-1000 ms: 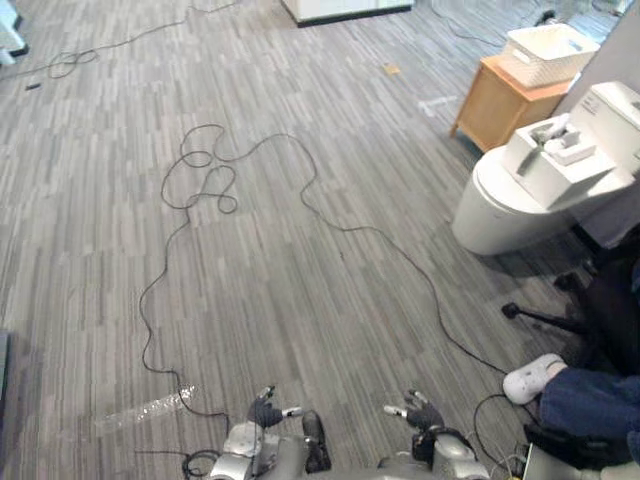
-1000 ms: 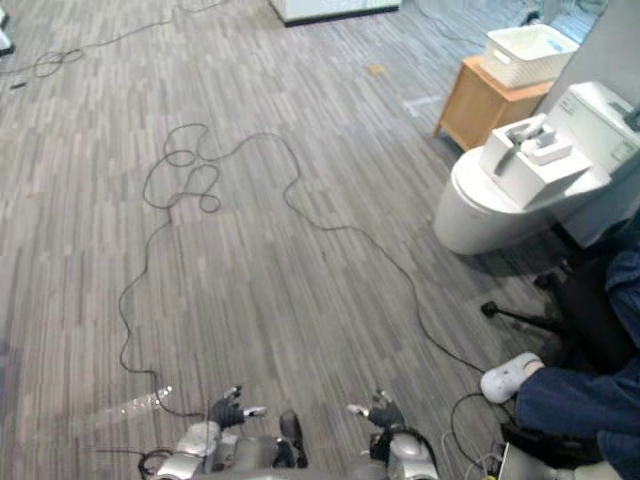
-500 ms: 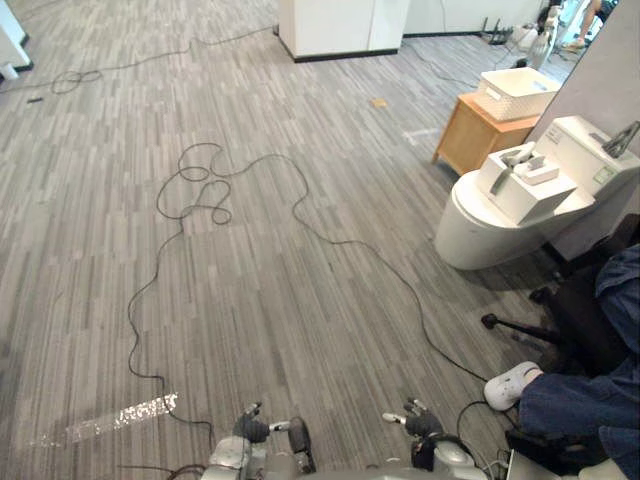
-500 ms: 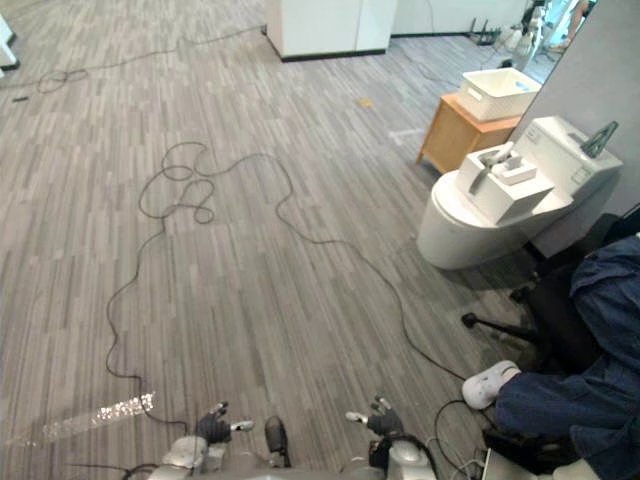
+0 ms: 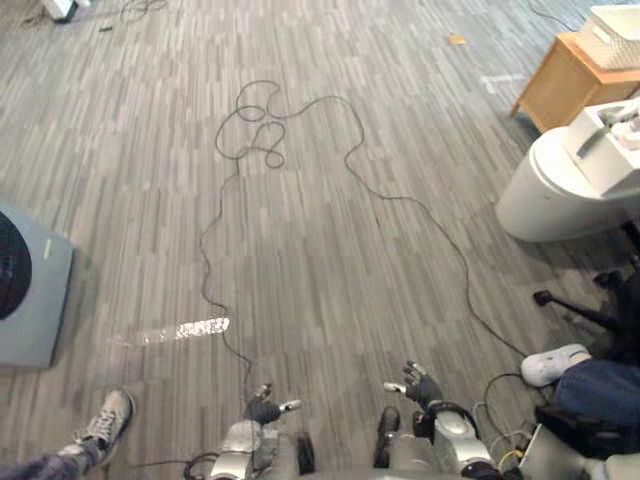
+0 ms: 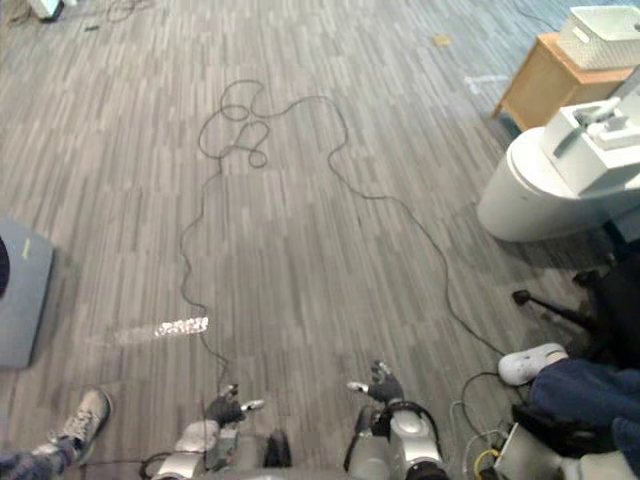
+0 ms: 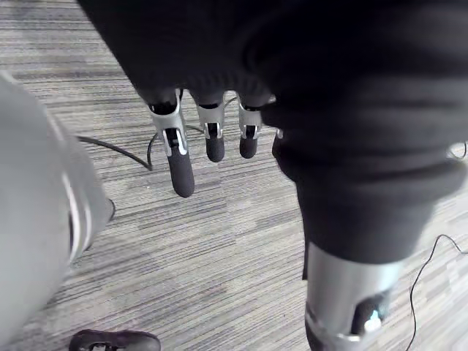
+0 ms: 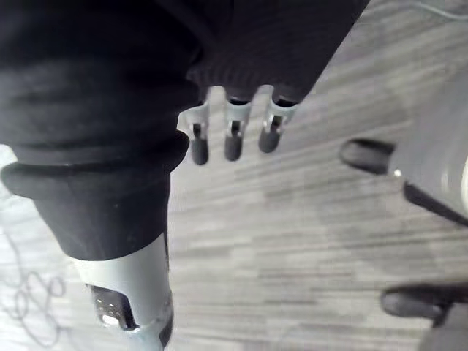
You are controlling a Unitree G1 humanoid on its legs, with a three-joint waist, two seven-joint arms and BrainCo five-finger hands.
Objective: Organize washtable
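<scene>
Both my hands hang low over grey carpet and hold nothing. My left hand (image 5: 263,409) has relaxed, straight fingers (image 7: 180,162) pointing down at the floor. My right hand (image 5: 421,387) is just as loose, with its fingers (image 8: 232,143) spread above the carpet. No washtable items lie near either hand. Far off to the right, a white box (image 5: 607,152) with small items on it rests on a toilet (image 5: 545,195).
A wooden side table (image 5: 558,85) carrying a white basket (image 5: 620,20) stands beyond the toilet. A grey washing machine stands at the left. A person's shoe (image 5: 106,420) is at the lower left. Another person's white shoe (image 5: 555,362) and a chair base (image 5: 575,310) are at the right.
The camera has swung down and left, so the toilet sits nearer the right edge. The grey device and the shoe at the lower left have come into view. Both hands remain low.
</scene>
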